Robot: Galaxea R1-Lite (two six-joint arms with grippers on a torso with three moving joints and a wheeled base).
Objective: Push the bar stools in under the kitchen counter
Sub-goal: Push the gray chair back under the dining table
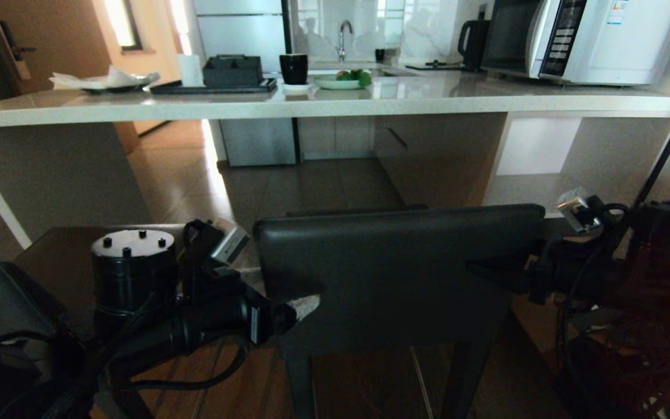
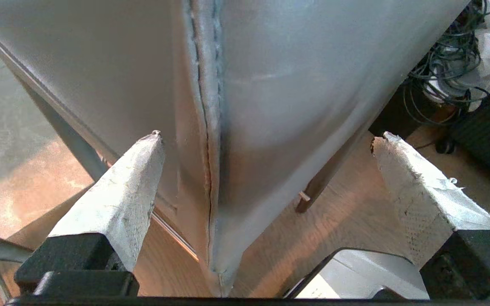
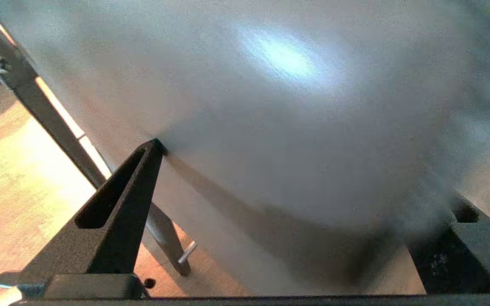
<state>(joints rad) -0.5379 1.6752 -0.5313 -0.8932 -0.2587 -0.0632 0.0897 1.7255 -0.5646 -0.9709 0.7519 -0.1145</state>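
Observation:
One bar stool stands in front of me with its dark leather backrest [image 1: 399,256] facing me, short of the kitchen counter [image 1: 312,105]. My left gripper [image 1: 303,305] is at the backrest's left end. In the left wrist view the left gripper [image 2: 270,136] is open, with the seamed corner of the backrest [image 2: 211,85] between its white padded fingers [image 2: 117,191]. My right gripper [image 1: 503,273] is at the backrest's right end. In its wrist view the right gripper [image 3: 309,174] is open and the backrest [image 3: 292,106] fills the gap, one fingertip [image 3: 153,148] touching the leather.
The counter carries a black tray [image 1: 213,87], a dark cup [image 1: 293,68], a plate of green fruit [image 1: 341,81], a kettle [image 1: 473,41] and a microwave [image 1: 579,38]. A dark flat surface [image 1: 61,262] lies at my left. Loose cables [image 2: 445,72] lie on the wooden floor.

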